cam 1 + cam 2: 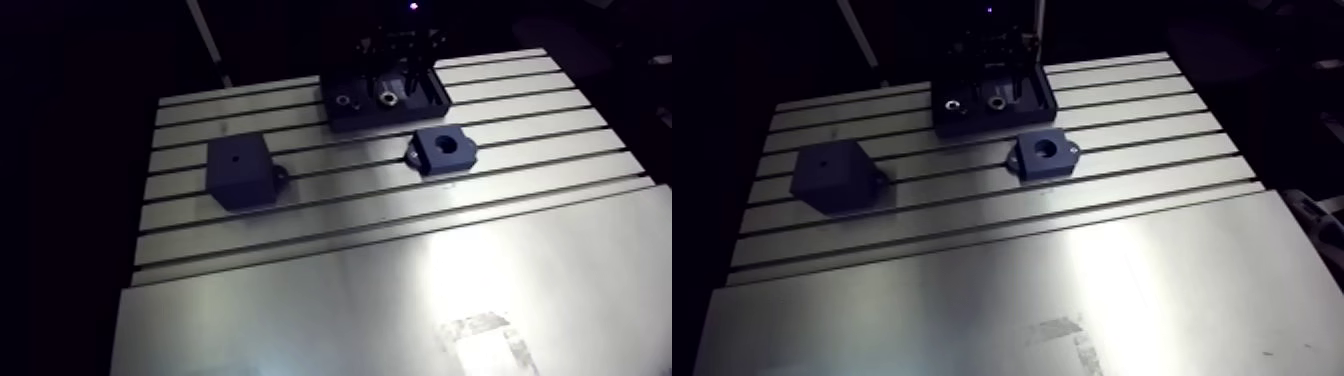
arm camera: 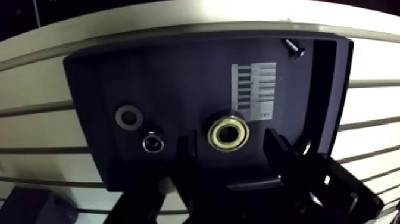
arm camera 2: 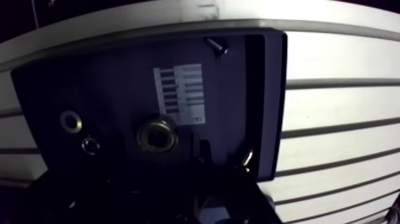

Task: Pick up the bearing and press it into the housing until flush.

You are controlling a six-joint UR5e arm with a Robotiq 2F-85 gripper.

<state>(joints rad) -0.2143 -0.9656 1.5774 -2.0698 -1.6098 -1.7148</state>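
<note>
I am at the pick-up step: my end effector (image 2: pixel 229 144) is spread wide, the bearing (image 2: pixel 228 134) lies in the tray (image 2: pixel 178 77) below, between its fingers, so next I go down and pinch.

The housing (image 1: pixel 1044 154) lies near the tray (image 1: pixel 984 126).

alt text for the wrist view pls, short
The open gripper straddles a brass-coloured bearing lying flat in a dark tray, with gaps showing on both sides. Beside the bearing lie a grey washer and a small dark ring; the tray sits on a slotted aluminium table.
</note>
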